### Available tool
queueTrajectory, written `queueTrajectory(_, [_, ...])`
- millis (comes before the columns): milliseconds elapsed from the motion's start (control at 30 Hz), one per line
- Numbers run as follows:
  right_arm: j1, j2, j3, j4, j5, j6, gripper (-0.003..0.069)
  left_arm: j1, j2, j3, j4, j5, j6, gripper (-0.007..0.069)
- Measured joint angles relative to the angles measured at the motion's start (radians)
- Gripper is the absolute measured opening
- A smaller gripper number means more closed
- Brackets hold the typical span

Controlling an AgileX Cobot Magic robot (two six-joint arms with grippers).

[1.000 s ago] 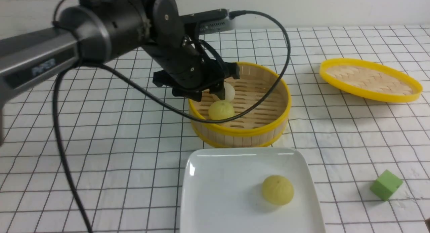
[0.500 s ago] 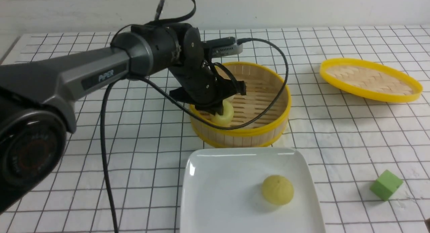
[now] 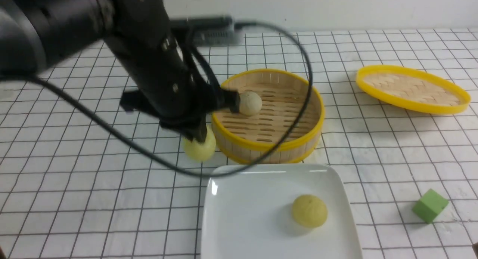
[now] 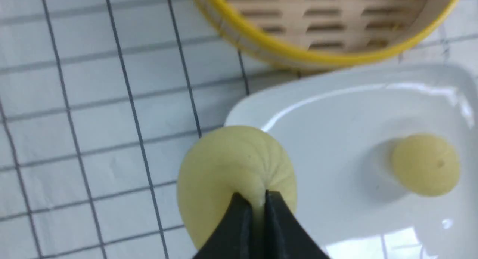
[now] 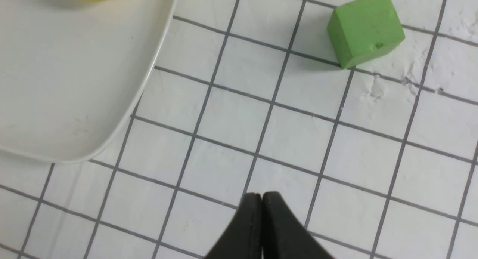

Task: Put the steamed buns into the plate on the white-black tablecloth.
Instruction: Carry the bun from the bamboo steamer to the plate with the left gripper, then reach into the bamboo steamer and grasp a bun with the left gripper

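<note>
The left gripper (image 4: 257, 196) is seen pinched narrowly on a pale yellow-green bun (image 4: 235, 169), whose soft top is squeezed between the black fingertips. Just past this grip a corner of the white plate (image 4: 336, 113) is shown, with the white-black tablecloth (image 4: 93, 102) spread on the gripper's other side; whether the bun is clear of the cloth cannot be told. Further out on the plate a second yellow-green bun (image 4: 425, 165) is found lying. In the front view the yellow-rimmed steamer basket (image 3: 269, 147) is placed just beside the gripper, and a beige bun (image 3: 249, 102) is seated inside it, close to the gripper's body. The right gripper (image 5: 261, 195) is seen with its jaws pressed together on nothing, hung over bare cloth. The plate's rounded corner is set off to one side of it, and a green cube (image 5: 366, 29) is set ahead of it, apart. The woven lid (image 3: 410, 89) is laid well away from both grippers.
</note>
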Motion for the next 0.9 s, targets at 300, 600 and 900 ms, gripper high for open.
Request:
queueTrajectory(300, [0.0,0.0,0.0,0.006,-0.004,0.0,0.003,-0.12,0.143,0.202,-0.051,-0.331,-0.037,0.0156])
queueTrajectory(600, [0.0,0.0,0.0,0.025,-0.008,0.0,0.004,-0.087,0.162,0.045,-0.013,-0.197,-0.044,0.0417])
queueTrajectory(900, [0.0,0.0,0.0,0.043,-0.011,0.0,0.0048,0.03,0.303,-0.37,-0.017,-0.03,-0.03,0.0072])
